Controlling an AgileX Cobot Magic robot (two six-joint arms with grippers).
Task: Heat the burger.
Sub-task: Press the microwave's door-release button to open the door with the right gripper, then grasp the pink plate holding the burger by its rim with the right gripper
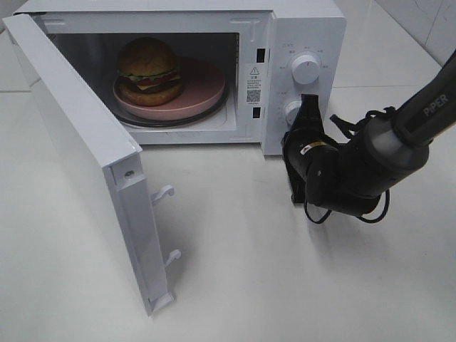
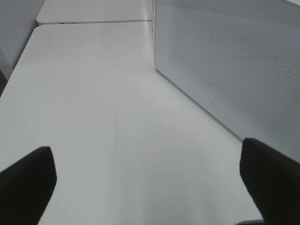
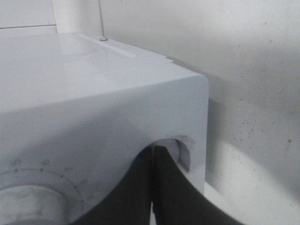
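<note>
The burger sits on a round pink plate inside the white microwave, whose door hangs wide open to the left. My right gripper is shut and empty, its tips against the control panel between the upper knob and the lower knob. In the right wrist view the shut right gripper touches the panel beside a round knob. My left gripper is open over the bare table, with nothing between its dark fingers. It does not show in the exterior view.
The open door's outer face stands close beside my left gripper. Two white latch hooks jut from the door's edge. The white table runs in front of the microwave.
</note>
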